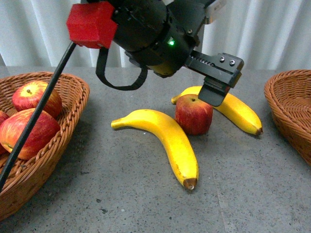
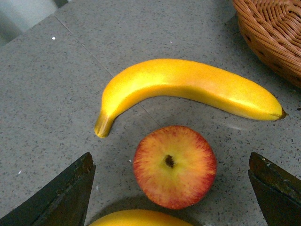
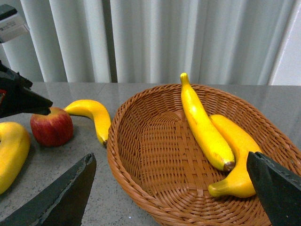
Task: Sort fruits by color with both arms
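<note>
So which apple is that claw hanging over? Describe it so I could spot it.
On the grey table, between the left wicker basket and the right wicker basket, two bananas lie. The red apple stands between them, stem up. It is the only apple outside a basket; the others sit in the left one.

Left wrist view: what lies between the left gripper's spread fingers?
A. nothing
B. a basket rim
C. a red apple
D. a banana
C: the red apple, stem end facing the camera, sits on the table in the gap of the open left gripper. Neither finger touches it, and a banana lies just past it.
</note>
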Controlling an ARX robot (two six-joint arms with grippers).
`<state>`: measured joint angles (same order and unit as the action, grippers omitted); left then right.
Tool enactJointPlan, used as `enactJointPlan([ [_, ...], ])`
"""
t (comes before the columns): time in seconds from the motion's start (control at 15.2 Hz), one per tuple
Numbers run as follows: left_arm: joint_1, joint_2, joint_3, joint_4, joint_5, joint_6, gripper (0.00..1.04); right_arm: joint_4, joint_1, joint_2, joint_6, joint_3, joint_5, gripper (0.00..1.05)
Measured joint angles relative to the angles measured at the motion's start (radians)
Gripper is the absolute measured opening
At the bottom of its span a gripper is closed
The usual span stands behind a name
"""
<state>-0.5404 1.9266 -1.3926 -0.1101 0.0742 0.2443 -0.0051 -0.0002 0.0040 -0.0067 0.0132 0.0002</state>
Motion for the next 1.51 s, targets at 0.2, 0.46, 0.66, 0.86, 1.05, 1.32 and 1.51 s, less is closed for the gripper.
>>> enactJointPlan([
  [0.2,-0.010,0.040,-0.006,0.006,-0.020,-0.002,0.98,0.000,0.000,0.000,0.000,0.000,0.000,0.98],
  [0.46,0.000,0.084,-0.010,0.012,-0.017,-0.003,0.98,0.000,0.000,0.000,0.000,0.000,0.000,0.98],
  [0.66,-0.011,0.140,-0.040,0.021,0.013,-0.005,0.98,0.000,0.000,0.000,0.000,0.000,0.000,0.98],
  [0.86,-0.014,0.177,-0.048,0.028,0.012,-0.004,0.98,0.000,0.000,0.000,0.000,0.000,0.000,0.98],
  [1.05,-0.011,0.185,-0.049,0.034,0.013,0.002,0.83,0.000,0.000,0.000,0.000,0.000,0.000,0.98],
  [1.32,-0.008,0.168,-0.029,0.045,-0.002,0.015,0.69,0.000,0.000,0.000,0.000,0.000,0.000,0.98],
  [1.51,-0.021,0.045,0.069,0.119,-0.103,0.068,0.69,0.000,0.000,0.000,0.000,0.000,0.000,0.98],
])
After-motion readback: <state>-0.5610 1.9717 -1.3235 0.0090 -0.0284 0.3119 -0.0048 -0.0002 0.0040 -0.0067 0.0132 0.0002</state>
